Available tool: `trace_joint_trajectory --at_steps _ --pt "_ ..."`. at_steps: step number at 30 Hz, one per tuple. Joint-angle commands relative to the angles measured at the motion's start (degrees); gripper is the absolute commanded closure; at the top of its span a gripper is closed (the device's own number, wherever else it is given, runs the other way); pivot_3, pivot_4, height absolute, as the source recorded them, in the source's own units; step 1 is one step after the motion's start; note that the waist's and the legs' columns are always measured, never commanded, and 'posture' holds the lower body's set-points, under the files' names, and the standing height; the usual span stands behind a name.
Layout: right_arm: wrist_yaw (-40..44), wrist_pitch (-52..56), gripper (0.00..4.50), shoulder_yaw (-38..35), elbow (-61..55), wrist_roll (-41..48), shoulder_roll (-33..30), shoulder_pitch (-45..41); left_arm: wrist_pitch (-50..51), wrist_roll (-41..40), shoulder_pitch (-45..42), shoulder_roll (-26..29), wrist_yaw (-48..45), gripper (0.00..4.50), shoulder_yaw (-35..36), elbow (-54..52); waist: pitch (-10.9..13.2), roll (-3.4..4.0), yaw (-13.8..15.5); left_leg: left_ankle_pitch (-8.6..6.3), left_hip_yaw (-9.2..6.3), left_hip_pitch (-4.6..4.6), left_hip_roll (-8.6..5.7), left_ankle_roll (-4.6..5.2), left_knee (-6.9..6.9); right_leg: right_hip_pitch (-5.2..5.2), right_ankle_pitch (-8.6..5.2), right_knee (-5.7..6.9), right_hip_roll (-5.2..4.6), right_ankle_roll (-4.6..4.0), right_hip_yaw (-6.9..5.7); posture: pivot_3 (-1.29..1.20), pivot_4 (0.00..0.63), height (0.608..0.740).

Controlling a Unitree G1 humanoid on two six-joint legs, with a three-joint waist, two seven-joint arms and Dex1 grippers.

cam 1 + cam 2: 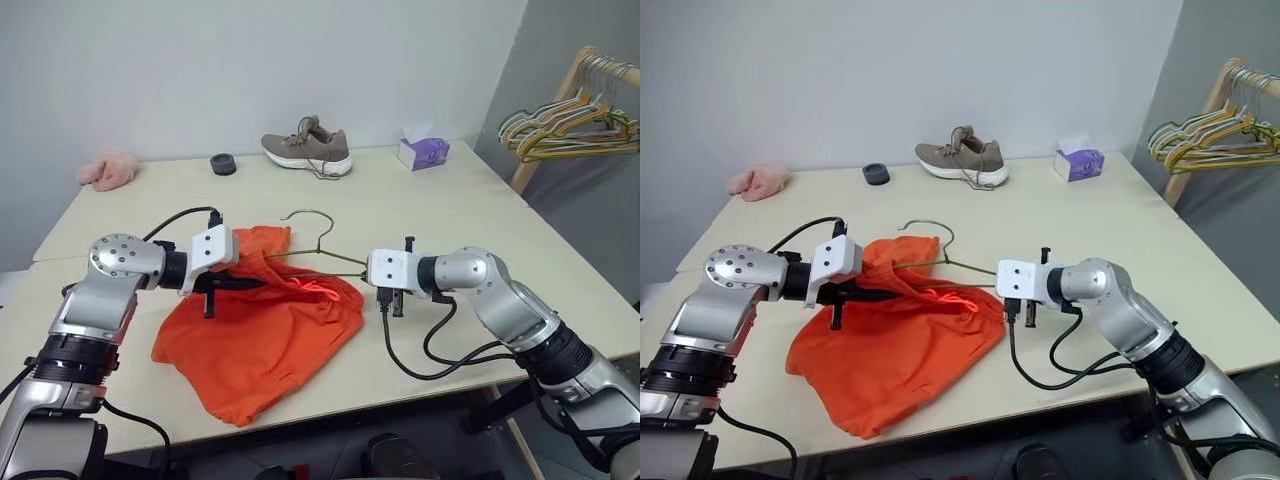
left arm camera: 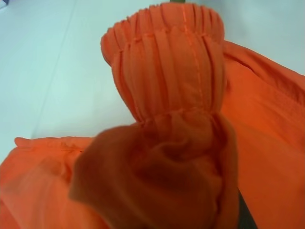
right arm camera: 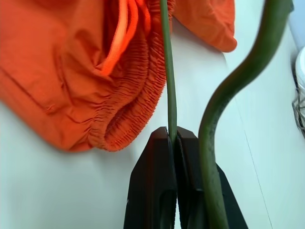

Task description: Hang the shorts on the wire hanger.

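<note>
The orange shorts [image 1: 270, 330] lie crumpled on the pale table [image 1: 450, 215], with their waistband end lifted on the left. My left gripper [image 1: 245, 283] is shut on that gathered waistband [image 2: 167, 71]; the fabric bunches over its fingers. The thin olive wire hanger [image 1: 322, 225] lies across the top of the shorts, hook toward the far side. One of its arms runs into the fabric. My right gripper [image 3: 172, 136] is shut on the hanger wire [image 3: 167, 71], just right of the shorts.
At the table's far edge sit a brown shoe [image 1: 307, 148], a small black round object [image 1: 223, 164], a pink fuzzy cloth [image 1: 108, 171] and a purple tissue box [image 1: 423, 152]. A wooden rack with bunched hangers [image 1: 570, 125] stands at the right.
</note>
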Motion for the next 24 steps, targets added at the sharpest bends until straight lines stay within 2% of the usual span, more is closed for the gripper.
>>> trace_joint_trajectory --at_steps 1,4,8,13,14,18,21,24 --pt "3.16 -6.05 4.25 -0.83 0.66 0.02 -0.59 -1.53 1.49 -1.14 -0.27 0.67 1.5 4.37 2.42 -0.14 0.0 0.0 -0.05 0.0 0.0 0.01 0.0 0.0 0.0 0.01 0.0 0.0 0.0 0.0 0.0 -0.27 0.0 0.74" --pt "4.22 -9.07 3.41 -2.31 3.82 -0.86 -2.81 -2.14 2.2 -1.31 0.41 1.28 1.29 4.39 2.85 0.0 0.0 0.0 -0.05 0.0 0.01 0.0 -0.02 0.0 0.0 0.02 0.0 0.0 0.0 0.0 0.0 -0.27 0.0 0.74" --pt "5.83 -12.45 1.99 -5.33 7.58 -1.27 -8.11 -2.09 3.04 -1.52 1.88 2.05 1.78 4.47 3.55 0.53 0.0 0.01 -0.01 0.0 0.01 0.0 -0.04 0.0 0.01 0.03 0.0 -0.02 -0.01 0.0 0.0 -0.27 0.0 0.74" --pt "8.58 -3.93 0.19 -9.61 6.12 3.12 -10.78 1.29 4.56 -2.96 2.39 1.97 3.4 4.5 4.81 0.69 0.0 0.0 -0.01 0.0 -0.03 0.0 0.04 0.0 0.01 0.03 0.0 -0.01 -0.05 -0.01 -0.04 -0.28 0.0 0.74" --pt "8.3 2.54 0.03 -11.5 3.77 6.37 -9.37 3.72 5.78 -3.82 2.35 1.82 3.65 4.5 5.5 0.52 -0.01 0.0 -0.03 0.0 -0.05 0.02 0.05 0.0 0.01 0.04 0.0 0.0 -0.05 -0.01 -0.05 -0.28 0.0 0.74" --pt "4.5 18.78 0.03 -14.89 -3.23 12.92 -2.74 9.84 8.02 -5.17 2.2 1.66 4.14 4.5 6.54 -0.11 -0.02 -0.01 -0.36 0.0 -0.14 0.05 0.13 0.0 -0.01 0.07 0.0 0.04 0.02 -0.01 -0.11 -0.28 0.0 0.74" --pt "0.31 25.18 0.03 -15.83 -5.35 14.67 2.14 11.02 9.26 -6.01 2.0 1.55 4.35 4.5 6.85 -0.72 0.02 0.05 -1.05 0.02 -0.12 0.06 0.08 -0.01 0.02 0.07 -0.01 0.11 0.02 0.0 -0.05 -0.28 0.0 0.74" --pt "-6.7 30.36 0.03 -16.63 -4.16 16.03 10.74 11.02 12.0 -7.79 1.07 1.38 3.95 4.5 7.24 -2.08 -0.08 -0.1 -1.42 0.04 -0.11 0.07 0.01 -0.03 0.08 0.11 -0.01 0.11 0.01 0.03 -0.05 -0.28 0.0 0.74"
